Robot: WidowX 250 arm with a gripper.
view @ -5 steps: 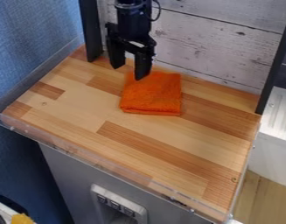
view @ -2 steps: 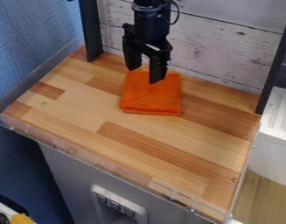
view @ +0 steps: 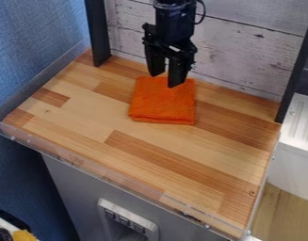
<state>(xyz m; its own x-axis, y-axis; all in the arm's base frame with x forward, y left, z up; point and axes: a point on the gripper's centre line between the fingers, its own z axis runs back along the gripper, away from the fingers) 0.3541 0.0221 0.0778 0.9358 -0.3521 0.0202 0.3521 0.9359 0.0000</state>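
Currently: gripper (view: 166, 81) over folded orange cloth's (view: 162, 104) 12 o'clock edge | fingers moderately parted, empty | risk: shallow edge pinch, likely slipping or unfolding layers

The black two-finger gripper (view: 166, 81) overlaps the far edge of the folded orange cloth (view: 162, 103); contact cannot be determined. The upper part of the black robot arm (view: 175, 14) is cut off by the top edge. The yellow object (view: 22, 236) at the lower left is truncated; its type is indeterminate.
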